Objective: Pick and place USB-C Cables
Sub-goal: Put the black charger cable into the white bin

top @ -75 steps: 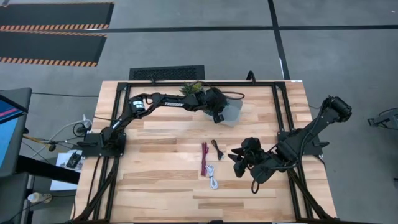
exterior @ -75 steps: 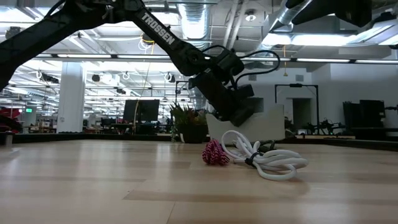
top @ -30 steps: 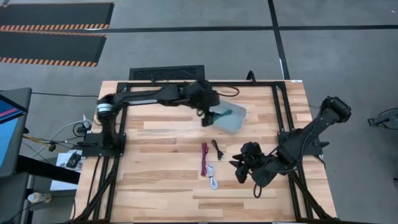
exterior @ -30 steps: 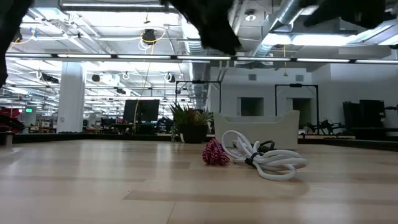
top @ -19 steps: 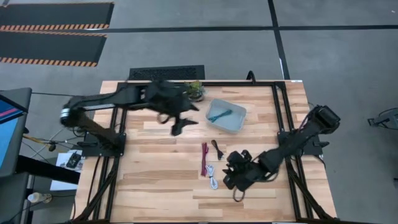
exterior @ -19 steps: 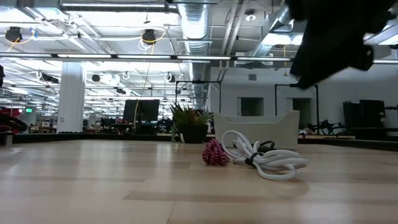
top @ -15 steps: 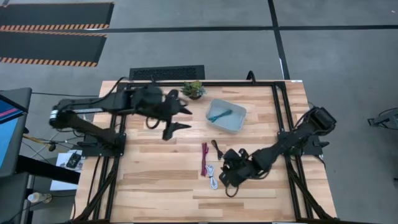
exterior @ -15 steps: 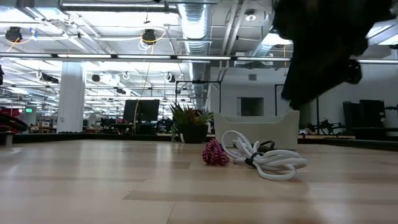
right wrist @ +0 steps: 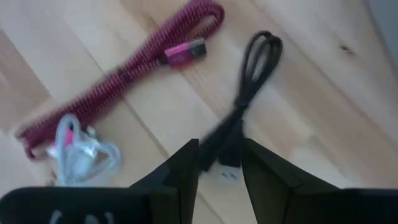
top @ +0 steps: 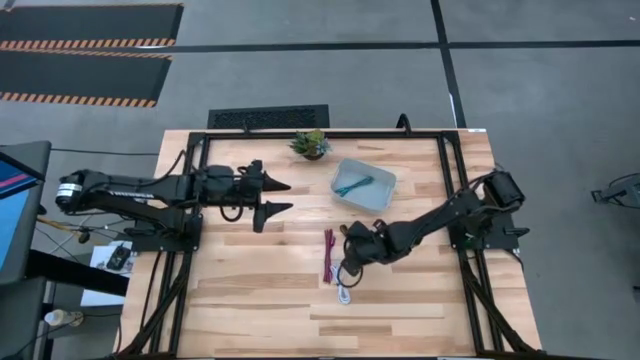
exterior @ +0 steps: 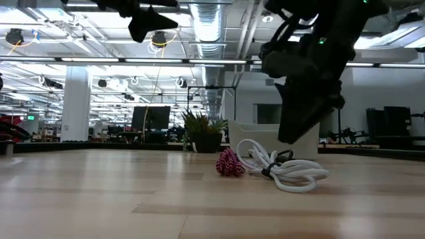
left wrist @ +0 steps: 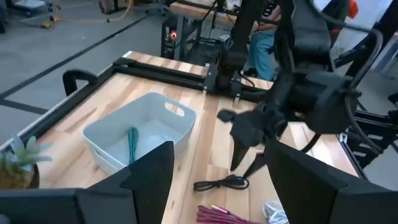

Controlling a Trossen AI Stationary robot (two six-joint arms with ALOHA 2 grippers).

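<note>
Three USB-C cables lie on the table's middle: a maroon one (right wrist: 130,71), a black one (right wrist: 256,53) and a white bundle (right wrist: 81,152). A teal cable (top: 355,185) lies in the pale bin (top: 383,190). My right gripper (right wrist: 221,155) hangs open over the black cable's connector end, one finger on either side of it; I cannot tell whether they touch it. My left gripper (top: 279,197) is open and holds nothing, above the table's left half.
A small potted plant (top: 310,144) stands at the far edge, left of the bin. The maroon cable (top: 328,255) and white bundle (top: 344,290) lie just left of and nearer than my right gripper. A black frame (top: 300,133) runs round the tabletop.
My left gripper has drawn back from above the bin toward the table's left edge, and has opened. My right gripper has come down over the black cable. The cables have not moved.
</note>
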